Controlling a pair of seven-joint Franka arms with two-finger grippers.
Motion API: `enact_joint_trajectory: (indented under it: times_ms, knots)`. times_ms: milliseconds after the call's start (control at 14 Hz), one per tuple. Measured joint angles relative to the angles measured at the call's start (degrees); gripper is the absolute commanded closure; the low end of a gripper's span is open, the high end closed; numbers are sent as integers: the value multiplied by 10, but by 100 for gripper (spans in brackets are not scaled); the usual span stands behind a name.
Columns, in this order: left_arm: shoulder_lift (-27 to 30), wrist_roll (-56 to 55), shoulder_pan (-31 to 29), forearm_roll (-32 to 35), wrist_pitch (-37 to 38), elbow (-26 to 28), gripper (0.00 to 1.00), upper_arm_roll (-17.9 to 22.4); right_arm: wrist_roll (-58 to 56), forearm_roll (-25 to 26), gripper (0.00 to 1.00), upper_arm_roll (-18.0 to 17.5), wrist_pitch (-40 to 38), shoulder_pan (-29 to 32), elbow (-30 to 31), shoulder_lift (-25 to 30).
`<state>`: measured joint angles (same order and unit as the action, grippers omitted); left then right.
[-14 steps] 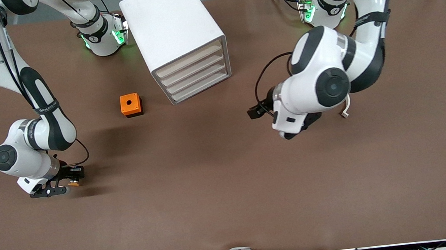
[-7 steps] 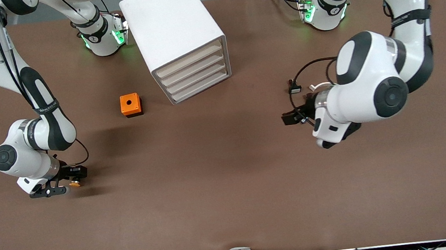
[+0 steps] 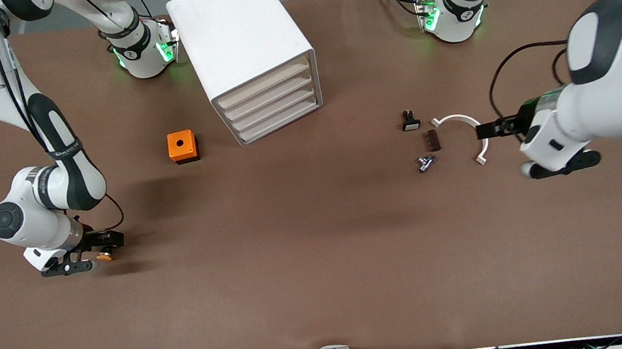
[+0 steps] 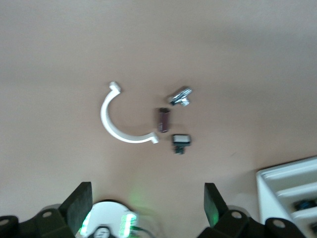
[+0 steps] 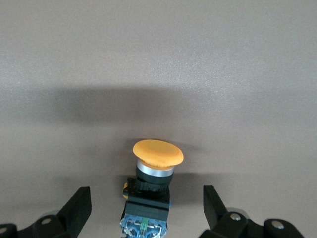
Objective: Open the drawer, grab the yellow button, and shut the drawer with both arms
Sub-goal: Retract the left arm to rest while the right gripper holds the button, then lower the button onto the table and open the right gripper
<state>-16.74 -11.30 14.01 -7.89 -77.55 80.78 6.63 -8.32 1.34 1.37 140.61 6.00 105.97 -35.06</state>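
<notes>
- The right hand (image 3: 100, 248) sits low at the right arm's end of the desk (image 3: 323, 289), nearer the front camera than the orange cube (image 3: 182, 146).
- Its fingers (image 5: 74, 210) are spread wide, one on each side of the button (image 5: 153, 186), and neither one touches it.
- The button lies on the desk between those fingers, orange cap pointing away from the wrist, black body and blue rear block toward it.
- The left hand (image 4: 147, 210) hangs in the air over the left arm's end of the desk, fingers spread wide with nothing between them.
- From its wrist view I can see a cluster of small parts on the desk: a white C-shaped clip (image 3: 464, 134), a short dark brown bar (image 3: 433, 140), a small metal piece (image 3: 425, 162) and a small black-and-white part (image 3: 410, 122).
- The bar lies just beside the clip; the metal piece is nearer the front camera than the bar, and the black-and-white part is farther from it.
- The white cabinet (image 3: 242, 43) stands between the two arm bases, turned at an angle.
- Its top drawer (image 3: 264, 85) is pushed in, flush with the three below it.
- The orange cube sits beside the cabinet, toward the right arm's end.
</notes>
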Motion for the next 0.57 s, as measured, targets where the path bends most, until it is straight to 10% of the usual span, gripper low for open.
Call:
enact_joint_trajectory:
  times_ms: [571]
  knots:
    - [145, 102, -68, 50, -156, 212, 1, -3, 11, 0, 0, 0, -127, -15, -19, 75]
